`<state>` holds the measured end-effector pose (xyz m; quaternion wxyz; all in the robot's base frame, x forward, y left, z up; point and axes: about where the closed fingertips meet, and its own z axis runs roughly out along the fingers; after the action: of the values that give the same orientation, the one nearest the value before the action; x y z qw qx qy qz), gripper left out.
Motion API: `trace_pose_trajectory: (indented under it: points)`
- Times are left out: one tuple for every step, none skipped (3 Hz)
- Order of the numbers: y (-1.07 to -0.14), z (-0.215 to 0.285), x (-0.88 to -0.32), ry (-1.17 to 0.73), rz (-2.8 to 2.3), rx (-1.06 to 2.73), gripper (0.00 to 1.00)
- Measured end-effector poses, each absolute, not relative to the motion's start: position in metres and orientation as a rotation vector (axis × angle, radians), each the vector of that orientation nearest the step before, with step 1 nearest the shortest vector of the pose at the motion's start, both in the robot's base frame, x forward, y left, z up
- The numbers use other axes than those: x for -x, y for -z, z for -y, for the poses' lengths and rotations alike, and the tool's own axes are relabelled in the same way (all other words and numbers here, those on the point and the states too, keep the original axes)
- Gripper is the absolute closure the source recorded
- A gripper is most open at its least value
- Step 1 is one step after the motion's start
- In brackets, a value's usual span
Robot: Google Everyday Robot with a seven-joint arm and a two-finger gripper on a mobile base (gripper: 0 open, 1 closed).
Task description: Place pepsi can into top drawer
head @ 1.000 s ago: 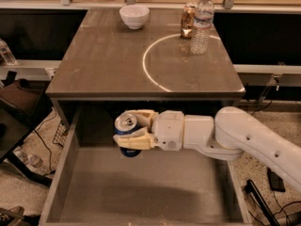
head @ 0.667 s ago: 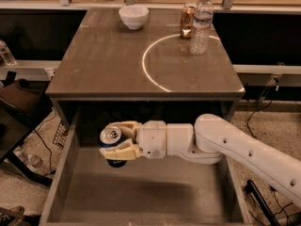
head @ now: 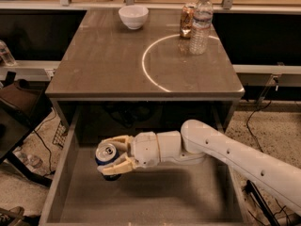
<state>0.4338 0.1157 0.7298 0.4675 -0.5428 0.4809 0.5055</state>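
gripper: the gripper (head: 104,158) ends the white arm (head: 235,154), which enters from 4 o'clock and reaches toward 9 o'clock; it lies within the left half of the open drawer.
claw state: the tan fingers (head: 117,142) are clamped on the pepsi can, one on its 12 o'clock side and one on its 6 o'clock side.
pepsi can: the pepsi can (head: 108,153) sits at the 9 o'clock end of the gripper; its silver top faces up toward the camera and its blue body shows below the lower finger.
long axis: upright rather than tipped, and set roughly crosswise to the arm's reach; the exact tilt cannot be told.
top drawer: the top drawer (head: 61,173) stands pulled out under the front edge of the table (head: 103,65); its grey floor lies bare at 6 o'clock of the can.
key relation: the can is inside the walls, near the left wall at 9 o'clock; whether it touches the floor cannot be told.
coming move (judgement): lower and let go; no sideways travel seems needed.
risk (judgement): the can may tip over and roll on the flat floor.
bystanders: brownish can (head: 187,20), bottle (head: 201,22) and bowl (head: 133,16) stand at 12 o'clock on the table, well away from the gripper.
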Motion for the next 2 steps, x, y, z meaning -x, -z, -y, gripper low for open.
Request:
trace_pose_trajectory:
  points:
    - [-0.7161,-0.1091,-0.4222,-1.293,-1.134,1.381,1.0]
    - [-0.7163,-0.11,-0.4197,-1.301,-1.127,1.387,0.85]
